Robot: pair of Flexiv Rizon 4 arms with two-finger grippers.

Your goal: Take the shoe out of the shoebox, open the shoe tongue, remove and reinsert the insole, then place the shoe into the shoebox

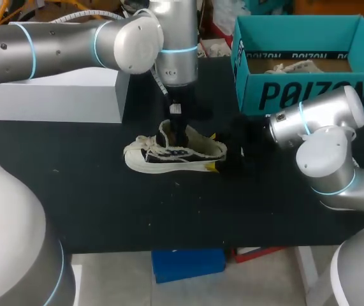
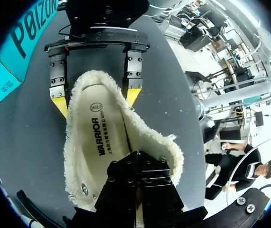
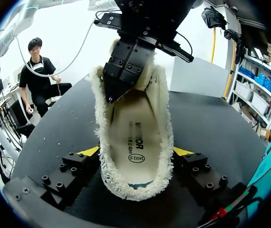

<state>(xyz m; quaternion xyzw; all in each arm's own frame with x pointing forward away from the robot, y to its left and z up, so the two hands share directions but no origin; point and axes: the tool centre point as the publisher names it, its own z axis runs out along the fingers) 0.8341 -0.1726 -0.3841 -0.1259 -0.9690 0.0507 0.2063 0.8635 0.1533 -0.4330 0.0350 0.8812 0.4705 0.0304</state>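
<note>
Shoe sits out of its box on the black table, roughly mid-table, sole down, toe towards my left and heel towards my right. My right gripper is at the heel end. Its own wrist view shows the heel between its fingers, a yellow tip pressed against each side of the fleecy cream collar, so it is clamped on the shoe at a fairly wide spread. My left wrist view shows the same two tips flanking the heel. My left gripper comes straight down from above into the shoe's opening. From its own camera the black fingers look drawn close together, and their ends are sunk inside the toe half of the shoe. Whether they pinch anything down there I cannot tell. The insole lies flat inside, its printed face showing in both wrist views. The teal shoebox stands open at the back right of the table, apart from the shoe. A white box rests at the back left, under my left arm.
</note>
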